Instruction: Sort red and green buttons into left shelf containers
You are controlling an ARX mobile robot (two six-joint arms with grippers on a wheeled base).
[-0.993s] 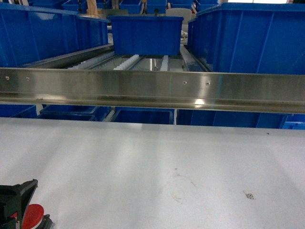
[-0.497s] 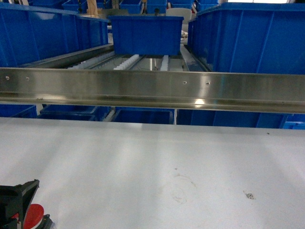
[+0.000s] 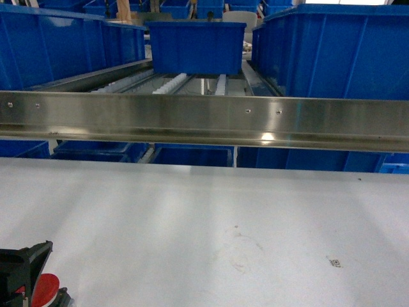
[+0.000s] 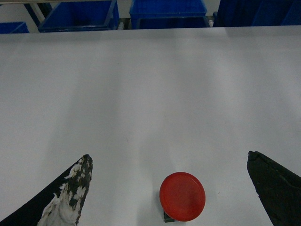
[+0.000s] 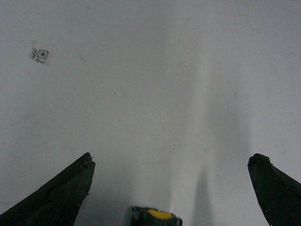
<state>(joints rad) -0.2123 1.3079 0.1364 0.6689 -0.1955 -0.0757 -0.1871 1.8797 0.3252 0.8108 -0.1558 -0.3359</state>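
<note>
**Me:** Barely anything has moved since a second ago; my left claw (image 3: 22, 272) has slipped a touch lower at the bottom left corner of the head view, and the red button (image 3: 45, 289) with it.

**Colleague:** Start with the big things.

**Me:** Far ahead of both claws stands the shelf, blue bins (image 3: 332, 51) on its rollers and a steel rail (image 3: 204, 120) across its front. More bins (image 4: 77, 16) sit at the far edge in the left wrist view. Between shelf and claws lies the white table (image 3: 211, 217), with faint scuffs and a small printed mark (image 5: 41, 54) ahead and left of my right claw (image 5: 171, 167).

**Colleague:** Claw states?

**Me:** Left claw (image 4: 169, 162): fingers wide apart, one finger (image 4: 70, 193) smeared white, gripping nothing. Right claw: fingers also spread, nothing between the tips.

**Colleague:** And the button?

**Me:** Red cap (image 4: 182, 196) up, standing on the table between the left fingers, nearer the wrist than the tips, slightly toward the right-hand finger, touching neither. No green one in sight. Something dark with a yellow top (image 5: 155, 216) shows at the bottom edge under the right wrist; I can't tell what it is.
</note>
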